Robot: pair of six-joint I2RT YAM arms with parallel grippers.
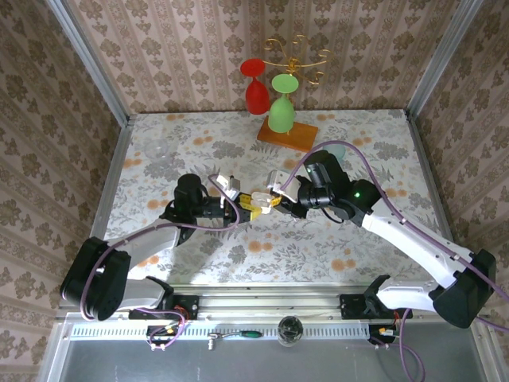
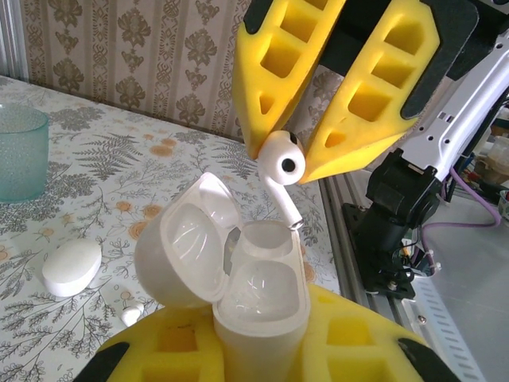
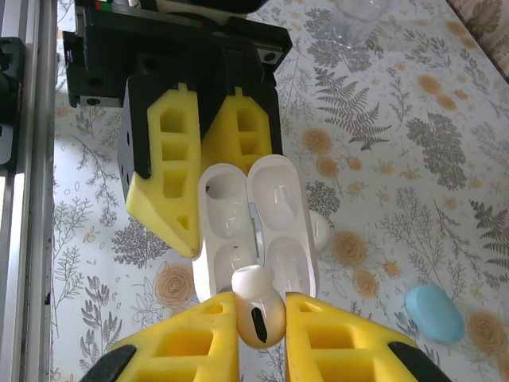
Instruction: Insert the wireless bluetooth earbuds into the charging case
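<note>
Open case (image 2: 262,306), earbud (image 2: 280,161) above, teal cup (image 2: 20,151) beyond

White earbud (image 2: 280,165): smooth, glossy plastic with a silvery stem tip. Open charging case (image 2: 262,294): the same glossy white plastic, polished inside. Yellow pads (image 2: 370,99) of the right gripper (image 2: 282,165): matt, foam-like, cut with hollow cells. Teal cup (image 2: 17,151) at 9 o'clock: translucent, finely dimpled. Floral desk (image 2: 103,151): matt print.

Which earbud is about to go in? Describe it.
At the middle of the floral table, the right gripper pinches a tiny glossy white earbud just above the open white charging case. Unlike the closed white pebble-shaped case lying nearby, it has a round head and short stem.
</note>
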